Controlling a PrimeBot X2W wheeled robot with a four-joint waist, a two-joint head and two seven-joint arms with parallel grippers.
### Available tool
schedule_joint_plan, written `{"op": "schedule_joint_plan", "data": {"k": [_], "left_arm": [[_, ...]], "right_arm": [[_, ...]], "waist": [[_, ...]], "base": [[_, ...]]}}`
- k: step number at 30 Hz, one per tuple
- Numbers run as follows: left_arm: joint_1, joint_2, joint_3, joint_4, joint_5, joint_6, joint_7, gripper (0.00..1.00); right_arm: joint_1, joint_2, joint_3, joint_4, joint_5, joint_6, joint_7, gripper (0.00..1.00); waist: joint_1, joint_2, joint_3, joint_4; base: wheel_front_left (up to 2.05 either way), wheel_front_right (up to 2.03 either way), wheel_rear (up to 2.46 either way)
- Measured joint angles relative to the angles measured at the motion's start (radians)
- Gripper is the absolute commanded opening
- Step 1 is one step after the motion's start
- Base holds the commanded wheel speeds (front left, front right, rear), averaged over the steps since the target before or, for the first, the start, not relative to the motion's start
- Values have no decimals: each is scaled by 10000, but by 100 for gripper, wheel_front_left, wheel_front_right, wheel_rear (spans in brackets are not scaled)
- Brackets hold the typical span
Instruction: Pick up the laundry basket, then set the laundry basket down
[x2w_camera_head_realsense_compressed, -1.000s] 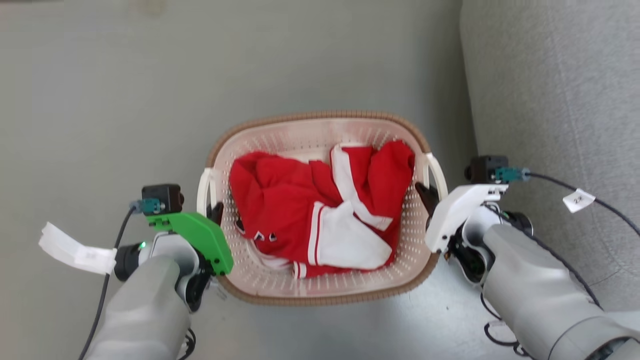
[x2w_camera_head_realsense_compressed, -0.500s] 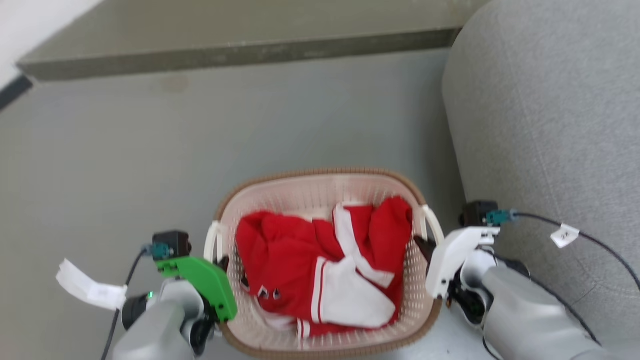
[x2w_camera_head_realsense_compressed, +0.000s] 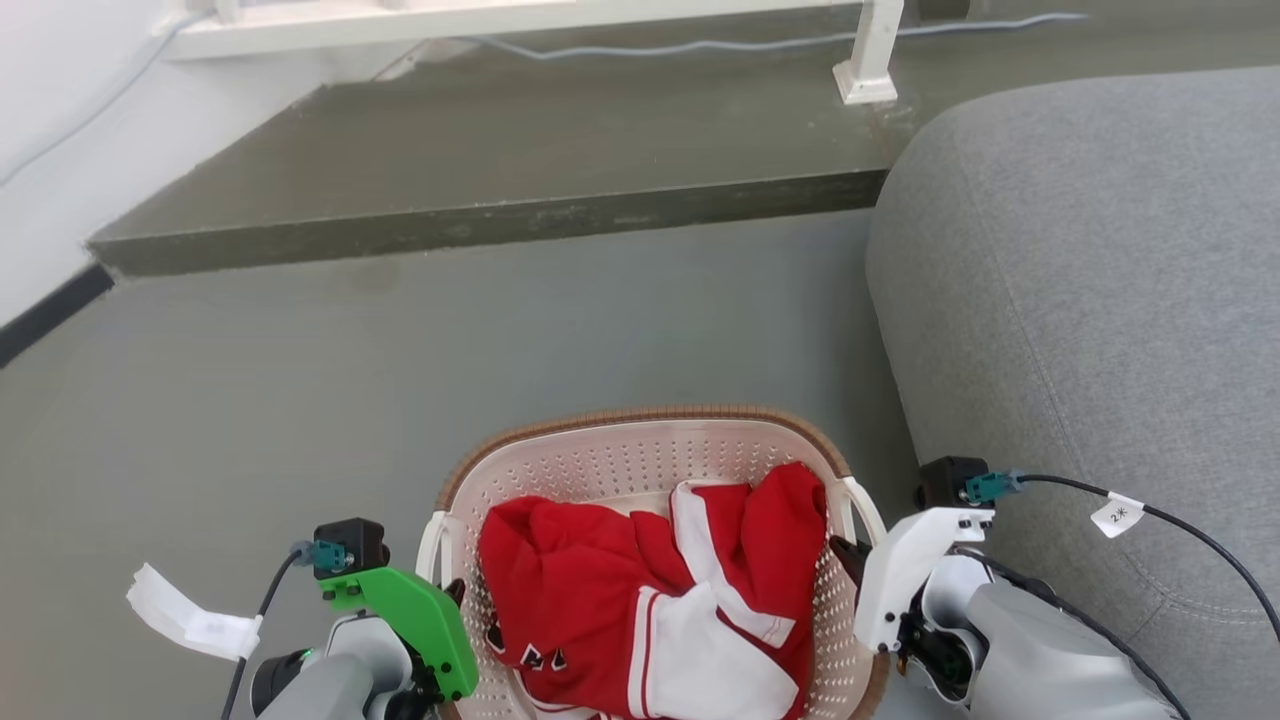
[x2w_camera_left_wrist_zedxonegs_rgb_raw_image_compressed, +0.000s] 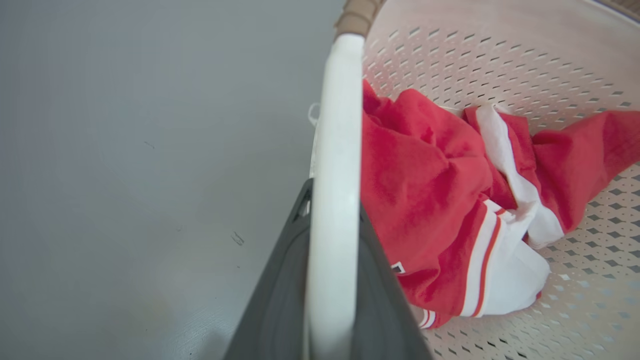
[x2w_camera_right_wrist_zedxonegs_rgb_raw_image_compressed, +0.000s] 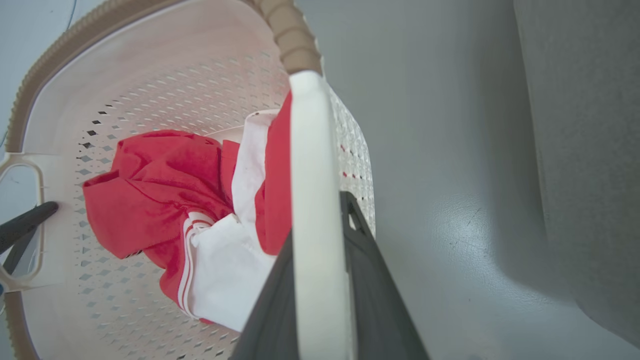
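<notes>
The laundry basket (x2w_camera_head_realsense_compressed: 640, 455), cream-white and perforated with a brown woven-look rim, sits at the bottom middle of the head view and holds a red and white garment (x2w_camera_head_realsense_compressed: 620, 590). My left gripper (x2w_camera_head_realsense_compressed: 450, 597) is shut on its left white handle (x2w_camera_left_wrist_zedxonegs_rgb_raw_image_compressed: 336, 150), which runs between the two dark fingers (x2w_camera_left_wrist_zedxonegs_rgb_raw_image_compressed: 280, 280). My right gripper (x2w_camera_head_realsense_compressed: 846, 556) is shut on the right white handle (x2w_camera_right_wrist_zedxonegs_rgb_raw_image_compressed: 311, 175), with dark fingers (x2w_camera_right_wrist_zedxonegs_rgb_raw_image_compressed: 372, 280) on either side of it. Through the far handle loop in the right wrist view, a left fingertip (x2w_camera_right_wrist_zedxonegs_rgb_raw_image_compressed: 27, 221) shows.
A grey sofa (x2w_camera_head_realsense_compressed: 1100, 300) stands close on the right of the basket. A raised dark step (x2w_camera_head_realsense_compressed: 480, 215) crosses the floor ahead, with a white furniture leg (x2w_camera_head_realsense_compressed: 868, 60) and a cable on it. A white wall (x2w_camera_head_realsense_compressed: 50, 150) lies at the far left. Grey floor (x2w_camera_head_realsense_compressed: 300, 400) spreads ahead.
The whole head picture has shifted: the camera has tilted up, bringing the step, wall and more sofa into sight. Both grippers keep the same hold on the basket handles.
</notes>
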Motion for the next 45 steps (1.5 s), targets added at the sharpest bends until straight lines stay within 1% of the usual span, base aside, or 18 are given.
{"op": "schedule_joint_plan", "data": {"k": [11, 31, 45], "left_arm": [[1, -2, -153, 48, -163, 0, 290, 0], [5, 4, -391, 56, -546, 2, 305, 0], [2, 10, -514, 109, -677, 2, 290, 0]], "right_arm": [[-2, 12, 138, 157, 159, 0, 221, 0], [-13, 8, 374, 282, 341, 0, 263, 0], [-134, 2, 539, 309, 422, 0, 341, 0]], "waist": [[0, 0, -188, -29], [0, 0, -208, -36], [0, 0, 44, -66]], "base": [[0, 0, 0], [0, 0, 0], [0, 0, 0]]}}
